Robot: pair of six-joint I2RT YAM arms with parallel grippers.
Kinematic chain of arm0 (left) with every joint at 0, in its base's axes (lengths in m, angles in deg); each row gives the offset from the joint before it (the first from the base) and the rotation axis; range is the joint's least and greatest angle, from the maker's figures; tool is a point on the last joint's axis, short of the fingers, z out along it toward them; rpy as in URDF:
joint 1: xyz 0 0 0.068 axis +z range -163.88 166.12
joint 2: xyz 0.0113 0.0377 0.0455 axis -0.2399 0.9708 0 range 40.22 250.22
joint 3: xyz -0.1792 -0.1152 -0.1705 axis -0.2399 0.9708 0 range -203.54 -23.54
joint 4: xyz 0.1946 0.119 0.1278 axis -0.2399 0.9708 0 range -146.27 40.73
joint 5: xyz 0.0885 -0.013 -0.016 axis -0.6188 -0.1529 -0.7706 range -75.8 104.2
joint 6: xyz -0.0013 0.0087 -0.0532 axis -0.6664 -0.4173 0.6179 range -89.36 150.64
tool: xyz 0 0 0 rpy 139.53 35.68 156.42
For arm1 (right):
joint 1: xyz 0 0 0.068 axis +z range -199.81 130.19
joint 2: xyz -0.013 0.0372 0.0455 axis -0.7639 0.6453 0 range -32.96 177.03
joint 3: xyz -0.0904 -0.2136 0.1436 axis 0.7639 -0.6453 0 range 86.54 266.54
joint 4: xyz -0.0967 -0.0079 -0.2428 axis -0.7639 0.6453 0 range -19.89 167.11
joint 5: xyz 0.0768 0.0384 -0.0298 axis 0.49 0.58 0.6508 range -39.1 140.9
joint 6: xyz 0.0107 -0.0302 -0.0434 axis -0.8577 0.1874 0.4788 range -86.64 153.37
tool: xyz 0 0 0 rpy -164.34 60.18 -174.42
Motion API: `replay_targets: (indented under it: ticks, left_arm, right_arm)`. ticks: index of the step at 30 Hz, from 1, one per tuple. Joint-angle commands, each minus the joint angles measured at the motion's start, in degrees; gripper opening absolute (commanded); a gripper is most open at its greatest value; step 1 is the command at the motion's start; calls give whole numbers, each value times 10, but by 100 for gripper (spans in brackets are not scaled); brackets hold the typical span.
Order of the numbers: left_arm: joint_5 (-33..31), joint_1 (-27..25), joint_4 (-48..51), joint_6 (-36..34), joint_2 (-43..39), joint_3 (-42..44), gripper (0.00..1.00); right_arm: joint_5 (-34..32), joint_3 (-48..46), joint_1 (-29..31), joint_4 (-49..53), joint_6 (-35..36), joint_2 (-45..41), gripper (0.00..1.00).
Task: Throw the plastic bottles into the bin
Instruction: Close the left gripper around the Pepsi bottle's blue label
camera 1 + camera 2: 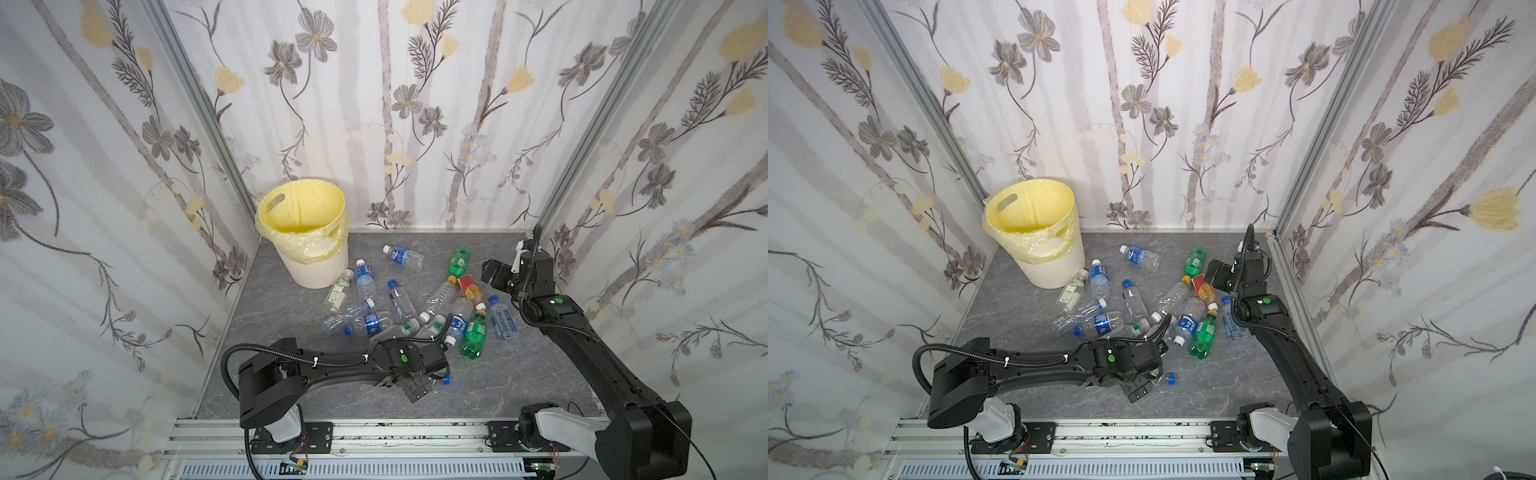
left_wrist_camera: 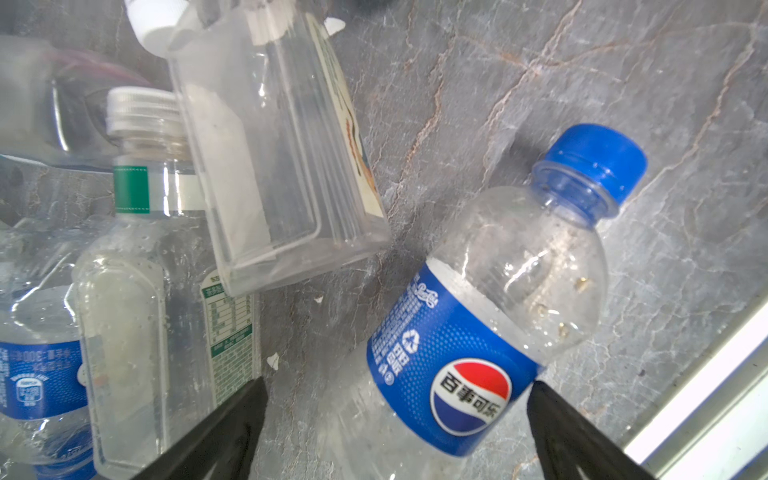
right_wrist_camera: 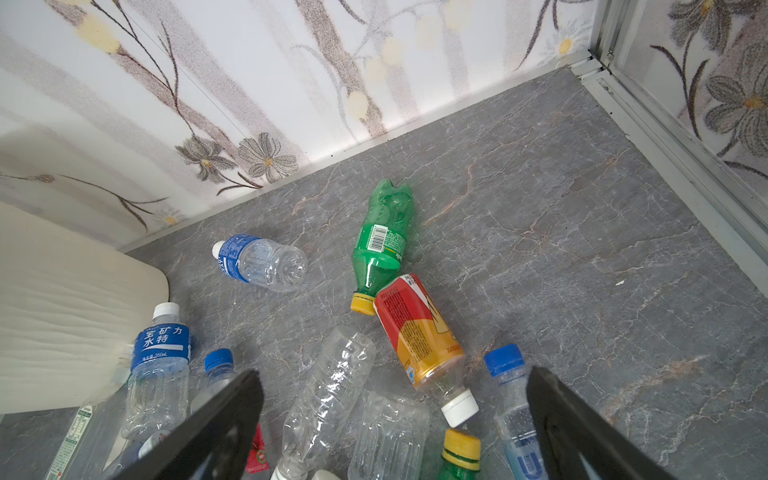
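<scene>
Item 1, nearest my left wrist lens: the left jaws, spread wide and empty, tips low over the worktop (image 1: 519,386) on either side of the Pepsi bottle (image 2: 469,332). The bottle lies flat, clear with a blue label. In both top views only its blue cap (image 1: 445,380) shows past the left arm (image 1: 332,365), pointing toward 3 o'clock. I judge its long axis near 9-to-3, roughly crosswise to the closing line. The left arm is much the nearer.

Item 2: bin (image 1: 320,274), upright at 11 o'clock from those jaws, well apart; no bottle shows inside.

Item 3: remaining plastic bottles (image 1: 399,299), strewn between jaws and bin. A square clear bottle (image 2: 266,166) and a white-capped bottle (image 2: 166,291) lie just beside the target and may get nudged.

Item 4: right jaws, spread and empty, raised at 2 o'clock near the red-orange bottle (image 3: 415,332).
</scene>
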Motion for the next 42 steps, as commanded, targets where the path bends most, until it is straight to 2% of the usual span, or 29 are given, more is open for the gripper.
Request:
replay_targets:
  ticks: [1,20,27,36,42]
  left_arm:
    - [-21,-7,-9,-4,7,3,100]
    - [-80,-14,-29,-18,60,-30,100]
    - [-83,3,-39,-11,83,-41,94]
    - [-81,39,-53,-20,75,-36,82]
    - [-90,62,-62,-30,78,-27,78]
  right_arm:
    - [5,-3,0,-22,-7,2,100]
    - [15,-7,-4,-29,-9,3,100]
    - [20,-13,-7,-34,-10,1,100]
    - [30,-15,-16,-42,-8,8,100]
    - [38,-16,-17,-49,-11,15,100]
